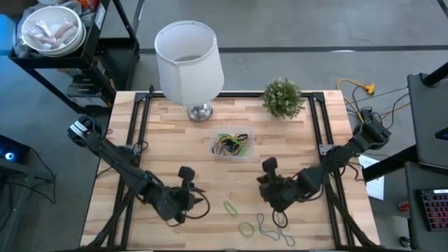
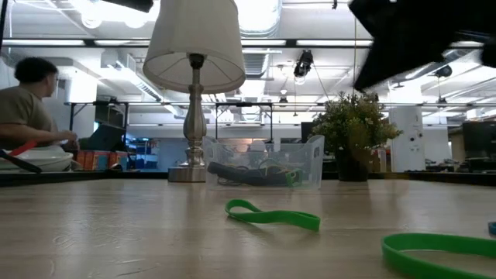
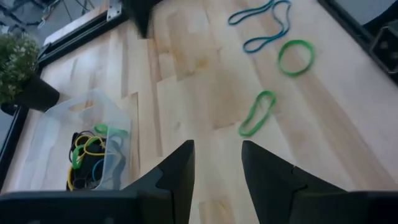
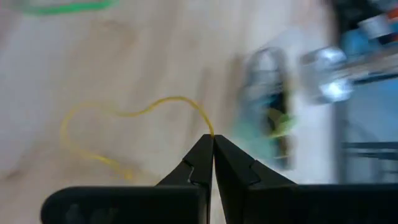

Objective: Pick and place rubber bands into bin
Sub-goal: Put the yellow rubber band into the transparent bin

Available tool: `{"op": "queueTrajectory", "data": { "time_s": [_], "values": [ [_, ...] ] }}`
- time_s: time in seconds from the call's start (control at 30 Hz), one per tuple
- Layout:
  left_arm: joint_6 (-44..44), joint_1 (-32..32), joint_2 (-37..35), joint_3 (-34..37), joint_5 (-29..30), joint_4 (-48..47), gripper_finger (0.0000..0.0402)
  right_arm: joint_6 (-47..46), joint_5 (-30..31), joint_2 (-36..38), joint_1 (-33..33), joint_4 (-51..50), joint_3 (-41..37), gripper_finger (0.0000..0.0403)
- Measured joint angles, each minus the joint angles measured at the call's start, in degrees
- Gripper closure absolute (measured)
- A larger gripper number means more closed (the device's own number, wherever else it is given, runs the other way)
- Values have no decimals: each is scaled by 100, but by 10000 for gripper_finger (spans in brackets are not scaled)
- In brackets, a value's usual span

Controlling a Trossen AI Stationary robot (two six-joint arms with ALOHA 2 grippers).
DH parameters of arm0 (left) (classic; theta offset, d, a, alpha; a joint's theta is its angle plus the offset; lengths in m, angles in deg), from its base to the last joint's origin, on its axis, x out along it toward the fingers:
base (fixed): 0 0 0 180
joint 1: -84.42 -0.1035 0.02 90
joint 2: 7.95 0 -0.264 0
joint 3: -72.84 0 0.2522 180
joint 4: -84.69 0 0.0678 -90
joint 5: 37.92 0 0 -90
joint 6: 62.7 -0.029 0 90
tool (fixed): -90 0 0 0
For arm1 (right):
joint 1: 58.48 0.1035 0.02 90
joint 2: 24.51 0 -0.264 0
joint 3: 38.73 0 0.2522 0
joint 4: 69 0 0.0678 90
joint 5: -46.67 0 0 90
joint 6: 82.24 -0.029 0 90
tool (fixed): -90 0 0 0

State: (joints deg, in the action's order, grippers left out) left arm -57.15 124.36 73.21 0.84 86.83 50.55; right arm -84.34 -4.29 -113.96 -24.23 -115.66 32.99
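The clear bin [image 1: 232, 145] stands mid-table and holds several coloured rubber bands; it also shows in the low view [image 2: 263, 163] and the left wrist view [image 3: 81, 140]. Loose bands lie near the table's near edge: a long green loop [image 1: 231, 207] [image 3: 257, 113], a green ring [image 1: 246, 227] [image 3: 295, 57] and twisted grey-teal ones [image 1: 269, 227]. My right gripper [image 1: 263, 183] [image 4: 212, 140], right of the green loop, is shut on a thin yellow band [image 4: 124, 118]. My left gripper [image 1: 194, 192] [image 3: 217, 155] hangs open, left of the green loop, touching nothing. My right gripper pinches the yellow band at one end of its loop [image 4: 210, 132], between the very ends of its two shut fingers. The rest of the loop trails out ahead of the fingers, slack. Whether its far part lies on the table, I cannot tell.
A white lampshade on a metal base [image 1: 189, 56] stands at the far edge, just behind the bin, with a small potted plant [image 1: 283, 96] to its right. Bare wood lies between the two grippers and the bin. A person [image 2: 27, 108] sits beyond the table.
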Motion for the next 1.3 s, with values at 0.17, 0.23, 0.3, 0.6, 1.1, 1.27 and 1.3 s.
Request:
{"op": "queueTrajectory", "data": {
  "time_s": [0.17, 0.23, 0.3, 0.6, 1.1, 1.27, 1.3],
  "values": [
    [33, 320, -19, 2, 62, 2, 283, 713, 737, 4, -30, 10, 379, 395],
    [125, 421, -19, 4, 176, 0, 283, 959, 884, 4, -73, 20, 538, 395],
    [174, 487, -19, 4, 220, 7, 283, 1186, 991, 9, -168, 22, 702, 395],
    [672, 604, -11, 24, 277, 31, 283, 2069, 1057, 17, -988, 317, 1158, 395],
    [917, 613, 22, 52, 314, 62, 283, 2184, -1477, -17, -3375, 1251, 881, 395],
    [889, 613, 22, 52, 312, 13, 283, 1981, -2392, -20, -3941, 1817, 457, 394],
    [848, 613, 22, 52, 313, 1, 283, 1923, -2549, -20, -4016, 1951, 352, 394]
  ]
}}
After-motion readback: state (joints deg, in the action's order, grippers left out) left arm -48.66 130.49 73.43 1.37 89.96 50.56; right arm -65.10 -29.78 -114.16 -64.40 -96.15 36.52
